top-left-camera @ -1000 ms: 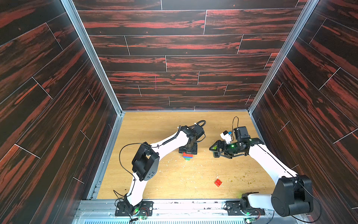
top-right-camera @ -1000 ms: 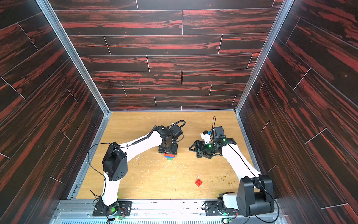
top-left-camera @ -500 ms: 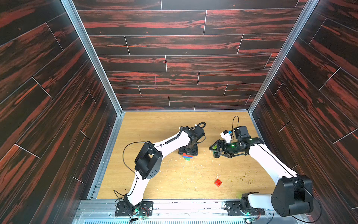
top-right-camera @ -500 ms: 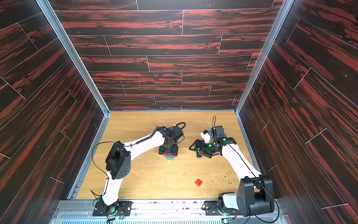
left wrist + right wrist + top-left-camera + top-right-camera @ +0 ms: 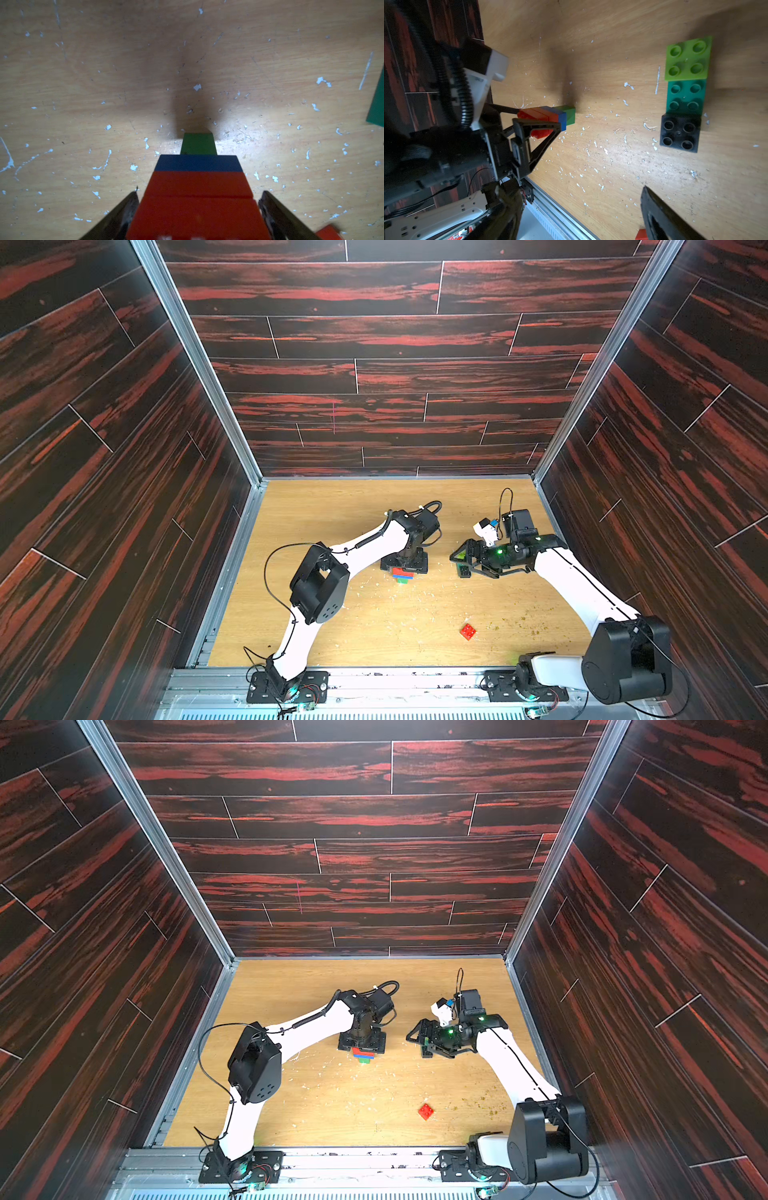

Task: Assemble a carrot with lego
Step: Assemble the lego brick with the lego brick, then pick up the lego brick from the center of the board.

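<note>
Left pincer: the left pincer (image 5: 198,192) reaches down over the middle of the surface. Its dark fingers (image 5: 126,207) stand apart, one on each side of the red end of the stack. A thin gap shows on both sides, so it grips nothing.
Carrot so far: a short stack of plastic bricks (image 5: 544,113) lies on its side on the light wooden surface (image 5: 332,510), right under that pincer. It is made up of a small green brick (image 5: 198,143) at the tip, then a wider blue brick (image 5: 198,163), then red bricks (image 5: 197,182). Seen in both top views, the green end points to 6 o'clock, toward the front rail.
Right pincer: the right pincer (image 5: 457,564) hangs low at 3 o'clock from the stack. Its jaws are spread wide with nothing between them.
Spare bricks: a lime square brick (image 5: 687,59), a teal square brick (image 5: 685,96) and a black square brick (image 5: 680,134) lie in a straight row. They touch edge to edge, with the teal one in the middle. The row sits by the right pincer's tips, apart from the stack.
Loose piece: a small red square brick (image 5: 468,631) lies alone at 5 o'clock from the stack. It is well apart from the stack and from both arms.
Surface: white chips (image 5: 197,87) are scattered across the wood around the stack.
</note>
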`<state>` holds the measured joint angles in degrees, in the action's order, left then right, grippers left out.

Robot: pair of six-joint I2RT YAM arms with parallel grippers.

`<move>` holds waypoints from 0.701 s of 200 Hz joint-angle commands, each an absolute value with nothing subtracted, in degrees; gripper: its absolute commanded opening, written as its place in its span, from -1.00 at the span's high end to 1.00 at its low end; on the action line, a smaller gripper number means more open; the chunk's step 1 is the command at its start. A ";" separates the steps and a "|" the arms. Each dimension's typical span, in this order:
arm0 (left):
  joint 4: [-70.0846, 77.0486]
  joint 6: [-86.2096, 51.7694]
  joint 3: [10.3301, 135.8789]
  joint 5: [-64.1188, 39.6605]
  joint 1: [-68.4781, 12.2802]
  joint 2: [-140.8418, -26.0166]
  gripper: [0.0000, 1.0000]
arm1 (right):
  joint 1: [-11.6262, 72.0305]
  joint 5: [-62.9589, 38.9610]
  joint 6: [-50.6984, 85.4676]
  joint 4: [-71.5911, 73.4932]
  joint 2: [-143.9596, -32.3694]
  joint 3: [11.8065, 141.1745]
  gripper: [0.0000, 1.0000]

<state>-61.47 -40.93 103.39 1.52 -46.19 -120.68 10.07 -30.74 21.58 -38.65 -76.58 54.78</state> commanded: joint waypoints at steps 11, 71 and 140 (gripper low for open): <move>-62.42 -40.75 104.76 3.34 -46.44 -114.30 -0.91 | 9.72 -28.17 21.35 -41.30 -74.21 51.49 -0.80; -62.56 -40.56 104.77 5.69 -46.41 -110.05 -0.99 | 15.15 -20.44 28.19 -44.45 -68.86 43.55 -0.80; -62.54 -40.47 103.65 9.61 -44.69 -104.67 -1.00 | 29.16 -9.93 56.17 -47.50 -68.40 37.70 -0.68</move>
